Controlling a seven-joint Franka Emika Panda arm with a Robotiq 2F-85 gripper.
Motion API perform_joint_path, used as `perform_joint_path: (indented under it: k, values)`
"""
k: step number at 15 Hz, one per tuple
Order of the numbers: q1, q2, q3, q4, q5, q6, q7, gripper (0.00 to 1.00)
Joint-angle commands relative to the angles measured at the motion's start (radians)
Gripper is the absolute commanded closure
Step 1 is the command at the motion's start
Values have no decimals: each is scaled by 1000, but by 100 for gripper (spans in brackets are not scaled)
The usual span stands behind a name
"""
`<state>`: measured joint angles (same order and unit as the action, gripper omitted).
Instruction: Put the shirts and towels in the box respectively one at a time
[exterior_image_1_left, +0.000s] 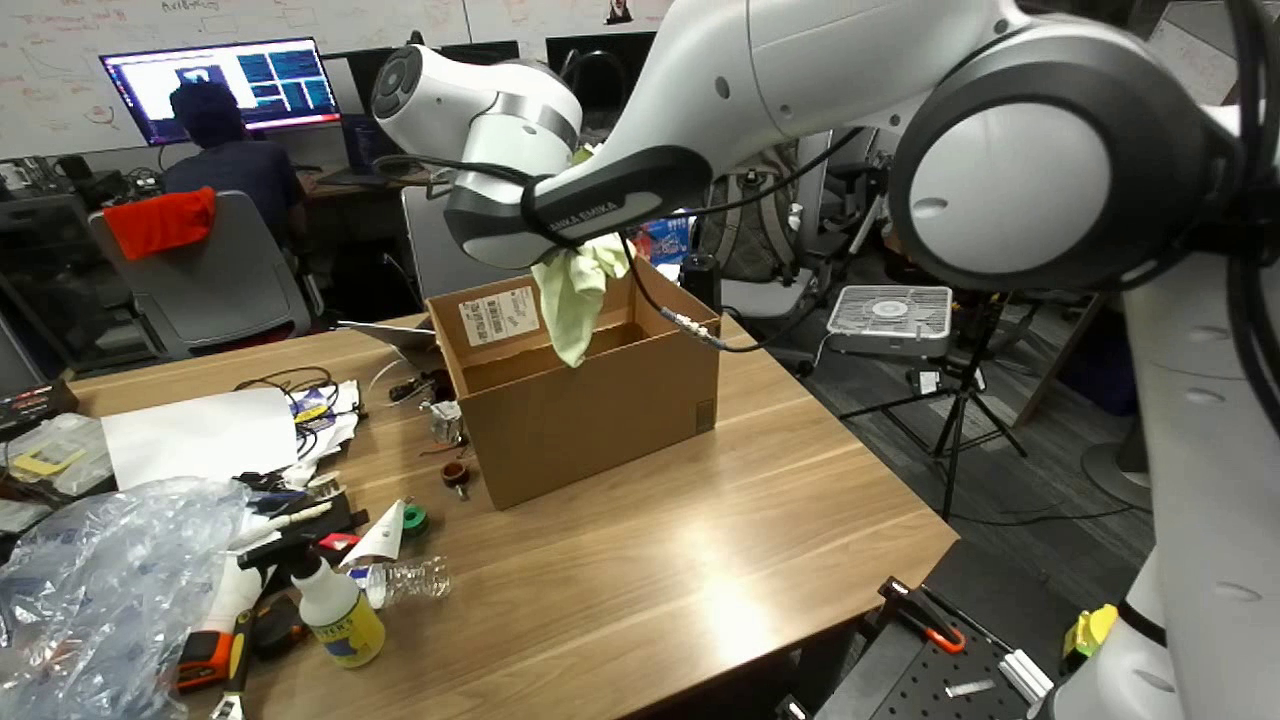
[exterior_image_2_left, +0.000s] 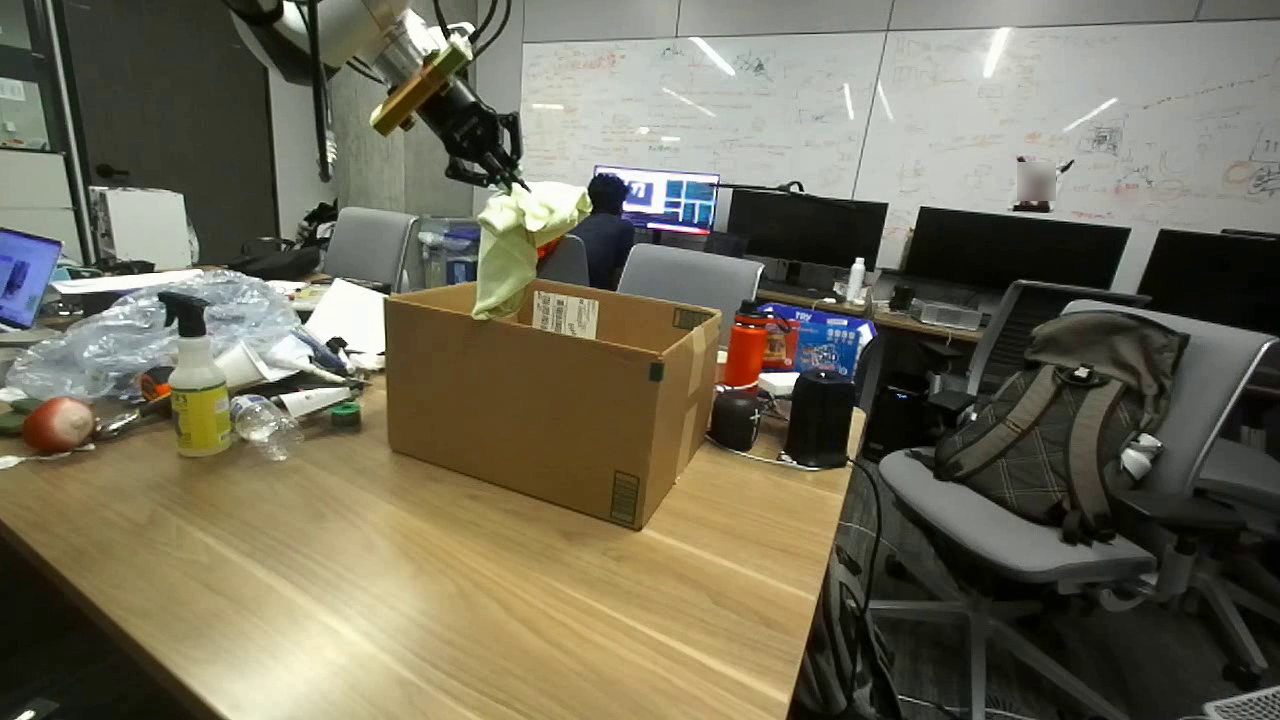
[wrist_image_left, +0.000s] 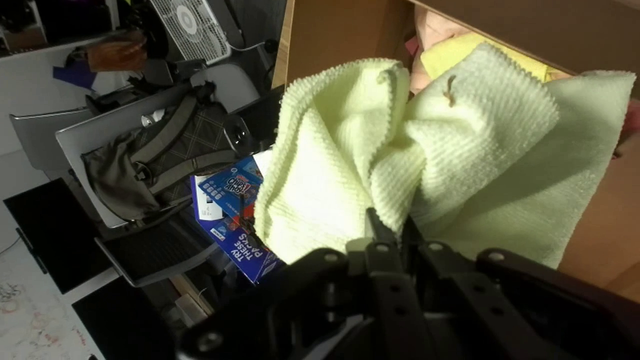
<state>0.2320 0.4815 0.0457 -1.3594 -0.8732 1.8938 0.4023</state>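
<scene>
A pale green towel (exterior_image_2_left: 520, 240) hangs from my gripper (wrist_image_left: 391, 225), whose fingers are pinched together on a fold of it. In both exterior views the towel is above the open cardboard box (exterior_image_1_left: 600, 420), its lower tip hanging by the rim on the near side. A white label (exterior_image_1_left: 500, 316) shows on the inner wall. Through the opening, the wrist view shows a yellow cloth (wrist_image_left: 450, 52) and a peach-coloured cloth (wrist_image_left: 434, 27) inside; whether either is a shirt I cannot tell. The arm hides the gripper in an exterior view.
The box stands on a wooden table (exterior_image_2_left: 330, 590). Left of it lie a spray bottle (exterior_image_1_left: 340, 612), a clear plastic bottle (exterior_image_1_left: 412, 580), plastic wrap (exterior_image_1_left: 120, 590) and tools. A black speaker (exterior_image_2_left: 822, 420) and an orange flask (exterior_image_2_left: 745, 350) stand close by the box's far side.
</scene>
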Motion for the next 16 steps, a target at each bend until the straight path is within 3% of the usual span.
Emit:
perform_joint_path:
  k: [1, 11, 12, 14, 16]
  values:
    - [4, 109, -11, 160, 38, -40, -76, 98]
    - [3, 231, -50, 269, 127, -112, -152, 98]
    - [0, 236, -49, 274, 146, -121, -165, 69]
    - [1, 239, -52, 273, 168, -134, -184, 61]
    - [2, 233, -55, 269, 188, -146, -201, 45]
